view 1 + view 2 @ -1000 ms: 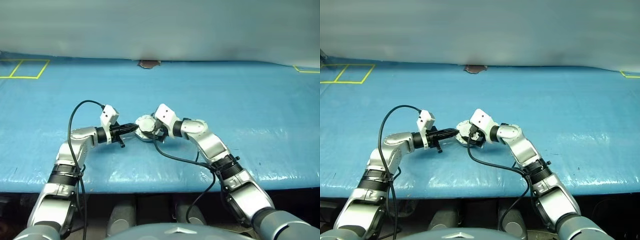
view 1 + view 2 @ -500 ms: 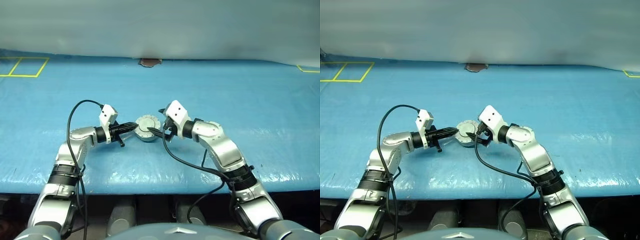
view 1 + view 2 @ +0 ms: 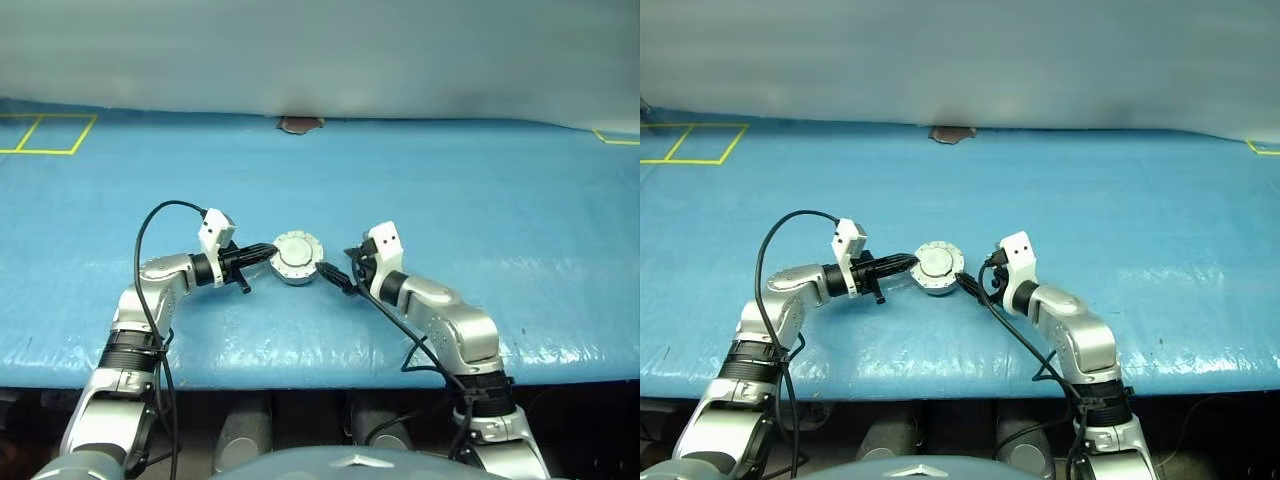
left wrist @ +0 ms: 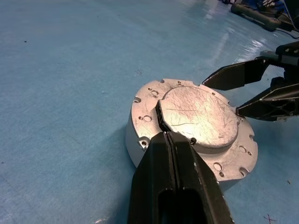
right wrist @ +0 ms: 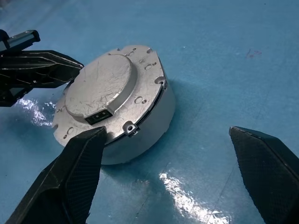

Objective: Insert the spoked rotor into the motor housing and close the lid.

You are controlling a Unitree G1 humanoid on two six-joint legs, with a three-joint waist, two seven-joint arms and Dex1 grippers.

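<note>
With lid (image 4: 198,114) down on housing (image 5: 145,126), the unit sits mid-table (image 3: 480,200) between both grippers. Left gripper (image 4: 169,140): pressed together, tips at the left rim. Right gripper (image 5: 175,154): spread wide, just right of it, apart. Judged rigid, heavy, slick metal; grip across the side wall, not the smooth cap.

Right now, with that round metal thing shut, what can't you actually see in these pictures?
- The spoked wheel and the copper windings: hidden under the closed lid of the metal housing.
- Whether the shut left jaws touch the lid or only hover: the fingers cover that spot.
- The brown patch at the table's far edge: too small to identify.
</note>
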